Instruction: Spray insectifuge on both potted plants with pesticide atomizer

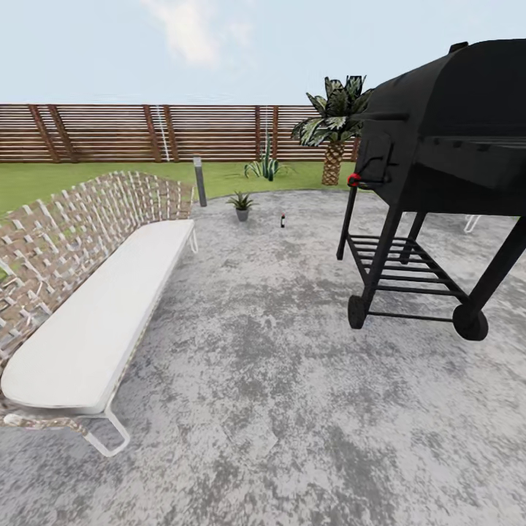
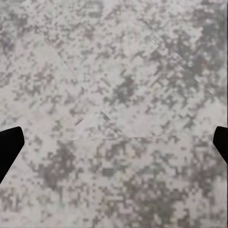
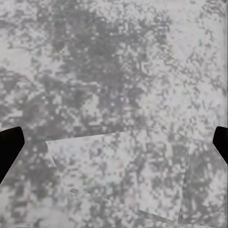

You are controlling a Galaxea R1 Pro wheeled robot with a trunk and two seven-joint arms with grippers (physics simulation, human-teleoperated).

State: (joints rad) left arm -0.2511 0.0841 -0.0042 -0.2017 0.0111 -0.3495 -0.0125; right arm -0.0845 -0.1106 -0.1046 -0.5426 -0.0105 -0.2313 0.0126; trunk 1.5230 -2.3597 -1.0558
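Note:
Far ahead on the patio in the head view, the pesticide atomizer [image 1: 283,220] stands upright as a tiny dark bottle. Just left of it sits one potted plant [image 1: 242,204], a small green rosette in a grey pot near the patio's far edge. The second potted plant is out of view. My left gripper [image 2: 114,147] is open, its dark fingertips [image 2: 9,147] wide apart over bare mottled paving. My right gripper [image 3: 114,147] is also open above the paving, with nothing between its fingers [image 3: 10,145].
A woven lounge sofa [image 1: 95,321] with a white cushion lines the left. A black wheeled grill [image 1: 438,168] stands at the right. A grey bollard lamp [image 1: 199,181], a spiky agave [image 1: 264,168], a palm [image 1: 334,139] and the slatted fence [image 1: 146,133] lie beyond the grey patio [image 1: 277,380].

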